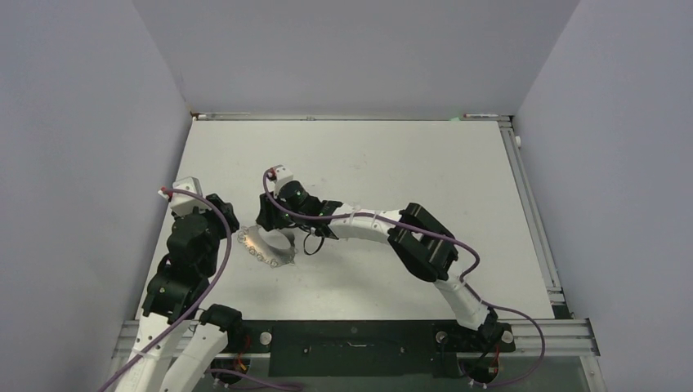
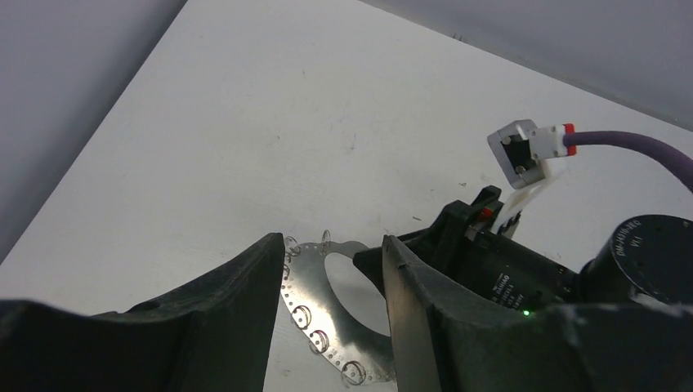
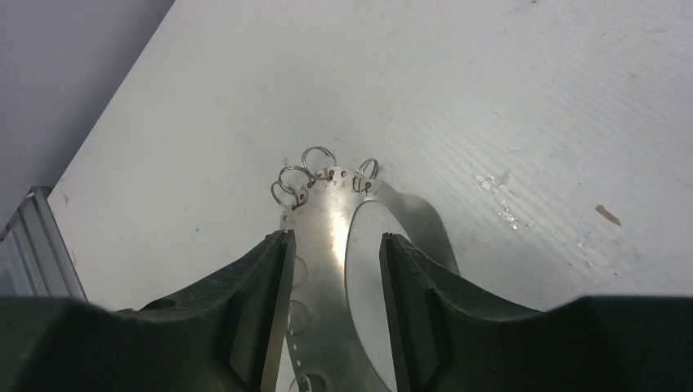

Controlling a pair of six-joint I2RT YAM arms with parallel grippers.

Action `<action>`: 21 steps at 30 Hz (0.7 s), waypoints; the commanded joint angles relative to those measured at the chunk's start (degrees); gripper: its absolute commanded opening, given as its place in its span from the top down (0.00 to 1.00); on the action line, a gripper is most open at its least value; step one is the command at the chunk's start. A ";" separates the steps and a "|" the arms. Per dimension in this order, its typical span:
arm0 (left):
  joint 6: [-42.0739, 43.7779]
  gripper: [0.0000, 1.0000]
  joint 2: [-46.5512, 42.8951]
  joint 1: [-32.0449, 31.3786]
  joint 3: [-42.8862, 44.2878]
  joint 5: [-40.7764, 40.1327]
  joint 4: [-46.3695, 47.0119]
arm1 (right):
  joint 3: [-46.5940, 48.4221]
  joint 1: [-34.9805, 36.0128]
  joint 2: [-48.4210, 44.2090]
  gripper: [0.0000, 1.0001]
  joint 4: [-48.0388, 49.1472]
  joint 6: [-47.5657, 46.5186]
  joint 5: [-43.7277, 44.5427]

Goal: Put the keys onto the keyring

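Two open grippers, the left gripper [image 2: 333, 240] and the right gripper [image 3: 335, 238], straddle the keyring [image 3: 327, 212] on the table [image 1: 409, 163]; no keys are in view, so threading looks unstarted.

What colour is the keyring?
Shiny silver metal. The keyring shows best in the right wrist view.

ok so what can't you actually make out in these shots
key: shows in none of the three views; where it lies cannot be told.
keyring: its near part is cut off by the bottom edge in the right wrist view.
right claw: in the top view its tips are hidden under its own wrist.
small loops: too small to count in the top view.
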 commanded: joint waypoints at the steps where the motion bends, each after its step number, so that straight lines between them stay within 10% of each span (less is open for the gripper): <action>1: -0.45 0.55 -1.43 -1.31 -0.18 -1.57 2.39 | 8.23 1.01 4.81 0.57 0.90 2.28 -0.99; 21: 0.66 0.54 -3.46 -4.34 -0.57 -2.63 2.74 | 20.49 2.09 16.00 0.60 -3.68 3.93 1.05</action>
